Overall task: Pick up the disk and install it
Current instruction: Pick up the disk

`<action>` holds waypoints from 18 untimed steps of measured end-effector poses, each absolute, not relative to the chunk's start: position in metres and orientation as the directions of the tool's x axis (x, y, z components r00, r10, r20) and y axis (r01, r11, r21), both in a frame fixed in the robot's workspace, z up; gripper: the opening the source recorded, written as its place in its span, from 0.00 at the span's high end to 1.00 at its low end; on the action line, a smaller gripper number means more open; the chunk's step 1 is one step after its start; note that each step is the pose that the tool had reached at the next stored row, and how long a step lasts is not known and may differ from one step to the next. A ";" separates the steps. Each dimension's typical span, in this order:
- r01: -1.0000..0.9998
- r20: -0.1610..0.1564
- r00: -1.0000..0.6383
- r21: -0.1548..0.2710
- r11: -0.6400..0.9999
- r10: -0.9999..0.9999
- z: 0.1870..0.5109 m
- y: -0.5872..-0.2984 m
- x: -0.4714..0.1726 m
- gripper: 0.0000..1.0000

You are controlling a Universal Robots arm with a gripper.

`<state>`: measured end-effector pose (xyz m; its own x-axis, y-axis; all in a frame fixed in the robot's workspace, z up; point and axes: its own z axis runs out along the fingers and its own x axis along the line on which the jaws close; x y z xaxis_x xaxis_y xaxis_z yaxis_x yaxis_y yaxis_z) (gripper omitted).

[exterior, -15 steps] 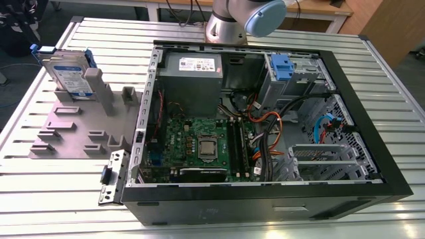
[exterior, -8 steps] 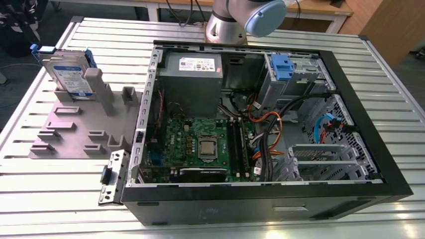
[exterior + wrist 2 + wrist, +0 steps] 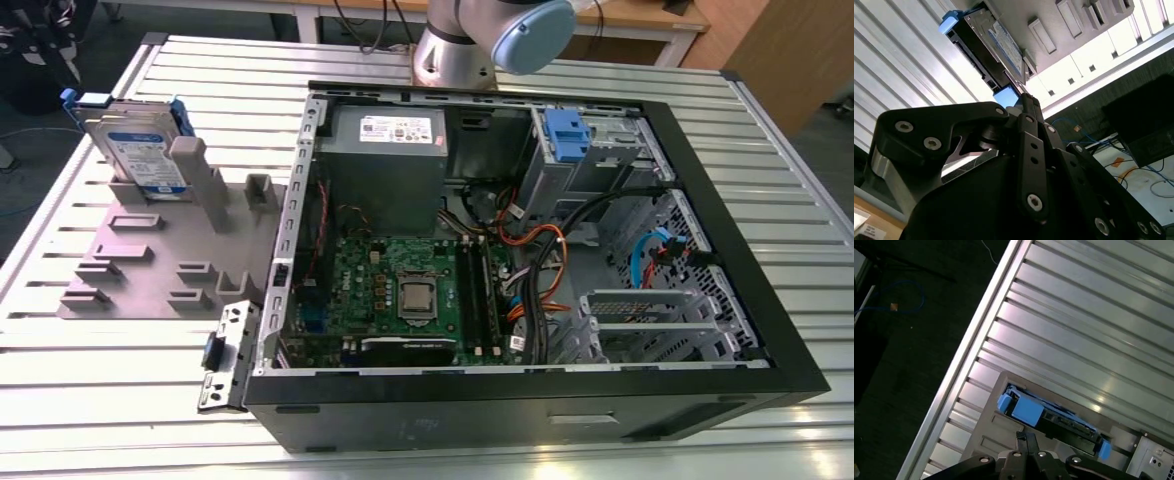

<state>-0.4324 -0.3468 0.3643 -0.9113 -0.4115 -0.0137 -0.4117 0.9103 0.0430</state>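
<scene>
**A:** Where is the disk (image 3: 140, 150)?

**B:** It stands on edge in a slot of the grey fixture plate (image 3: 147, 255), on the exterior view's left, well apart from the computer case (image 3: 534, 395). It is a flat silver-grey rectangle with a white-and-blue label on its broad face and a blue plastic bracket round its rim. It stands free and upright.

**A:** Plate and surface (image 3: 120, 370), materials?

**B:** The plate is matt grey, moulded with raised rectangular blocks and a few upright posts. The surface is bright ribbed metal in long parallel slats, and it is glossy.

**A:** The claw?

**B:** In the first wrist view the claw (image 3: 1026, 440) is black metal linkage with round screw heads. It looks down on the disk's narrow upper edge, where a squarish blue tab of the bracket shows. In the second wrist view the same black links show, with the disk slanting beyond them. The claw is shut, with nothing in it.

**A:** The arm (image 3: 494, 35)?

**B:** It stands at the far edge of the surface, behind the case. It is a silver tube with a pale blue rounded cap.

**A:** Inside the case?

**B:** The case is black-walled, lying on its side and open. It holds a green motherboard (image 3: 400, 280) and a grey metal box (image 3: 387, 170) with a white sticker. A small blue clip (image 3: 567, 135) sits in the metal bay. Orange and black cables (image 3: 534, 250) lie between them.
</scene>
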 end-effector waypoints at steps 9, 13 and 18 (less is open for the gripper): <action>-0.485 -0.014 -0.874 0.043 0.873 -0.485 0.364 -0.347 -0.432 0.89; -0.506 -0.014 -0.862 0.043 0.861 -0.506 0.364 -0.347 -0.432 0.89; -0.527 -0.014 -0.850 0.043 0.849 -0.527 0.364 -0.347 -0.432 0.89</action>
<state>-0.4324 -0.3468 0.3643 -0.8496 -0.5272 -0.0137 -0.5273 0.8486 0.0430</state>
